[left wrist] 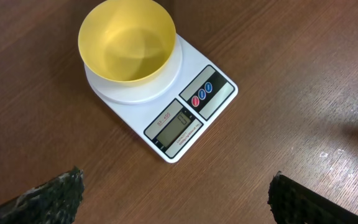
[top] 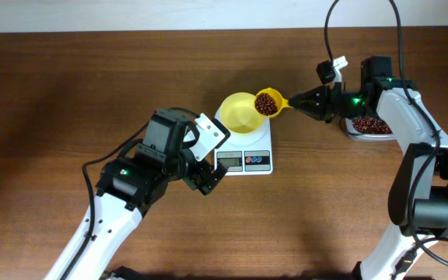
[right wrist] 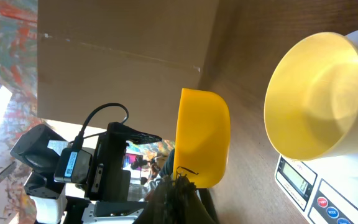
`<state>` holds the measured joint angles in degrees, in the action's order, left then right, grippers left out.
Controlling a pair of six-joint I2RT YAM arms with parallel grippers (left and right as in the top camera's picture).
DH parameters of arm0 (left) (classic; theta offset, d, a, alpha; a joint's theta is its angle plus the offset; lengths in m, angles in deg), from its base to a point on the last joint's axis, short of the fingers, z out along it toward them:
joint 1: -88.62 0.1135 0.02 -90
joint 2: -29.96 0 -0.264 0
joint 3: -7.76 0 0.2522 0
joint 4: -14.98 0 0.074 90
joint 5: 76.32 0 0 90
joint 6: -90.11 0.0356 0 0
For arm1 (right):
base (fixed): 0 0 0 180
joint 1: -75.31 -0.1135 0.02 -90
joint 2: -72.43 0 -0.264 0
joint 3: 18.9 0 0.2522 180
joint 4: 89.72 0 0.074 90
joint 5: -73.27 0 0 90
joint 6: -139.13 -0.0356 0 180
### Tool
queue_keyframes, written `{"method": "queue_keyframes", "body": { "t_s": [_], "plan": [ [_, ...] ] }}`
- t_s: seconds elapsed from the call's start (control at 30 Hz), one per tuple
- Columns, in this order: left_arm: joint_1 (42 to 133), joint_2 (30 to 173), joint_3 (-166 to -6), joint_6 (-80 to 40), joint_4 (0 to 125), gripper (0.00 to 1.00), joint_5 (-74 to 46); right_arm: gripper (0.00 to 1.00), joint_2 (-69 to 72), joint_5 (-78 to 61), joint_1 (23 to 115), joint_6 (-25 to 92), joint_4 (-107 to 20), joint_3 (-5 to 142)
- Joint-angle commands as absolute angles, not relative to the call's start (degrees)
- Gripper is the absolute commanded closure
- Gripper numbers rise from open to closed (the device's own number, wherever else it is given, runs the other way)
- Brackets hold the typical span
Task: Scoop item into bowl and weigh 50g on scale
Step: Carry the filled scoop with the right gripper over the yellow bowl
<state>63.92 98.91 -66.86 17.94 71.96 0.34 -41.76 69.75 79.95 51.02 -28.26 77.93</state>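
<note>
- Right gripper (top: 309, 101) pinched the bright yellow handled scoop (right wrist: 201, 137) level at overhead centre, so the small dark reddish-brown beans (top: 266, 103) would not spill before tipping;
- small round pale yellow plastic bowl (top: 236, 117) sat empty on the flat white digital scale (top: 243, 162), just left of the scoop; left gripper (left wrist: 176, 199) spread, idle.

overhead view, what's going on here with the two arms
The right gripper holds a yellow scoop loaded with beans at the rim of the bowl, not tipped yet. The bowl is empty and sits on the scale. The left gripper hovers open near the scale, holding nothing. More beans lie in the container by the right arm.
</note>
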Motion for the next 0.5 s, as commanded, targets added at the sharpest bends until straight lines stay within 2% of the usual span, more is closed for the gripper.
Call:
{"method": "queue_keyframes", "body": {
  "t_s": [0.0,0.1,0.27,0.47],
  "plan": [
    [64.18,98.51,-66.84,17.76,71.87,0.01,-0.49,0.96,-42.37,71.06,79.71,51.56,-28.69,77.54],
    [64.18,98.51,-66.84,17.76,71.85,0.01,-0.49,0.96,-42.37,66.12,79.71,45.38,-32.83,77.54],
    [64.18,98.51,-66.84,17.76,71.85,0.01,-0.49,0.96,-42.37,66.16,79.71,35.37,-43.36,77.54],
    [64.18,98.51,-66.84,17.76,71.85,0.01,-0.49,0.96,-42.37,64.13,78.29,31.85,-46.66,77.54]
  ]
}}
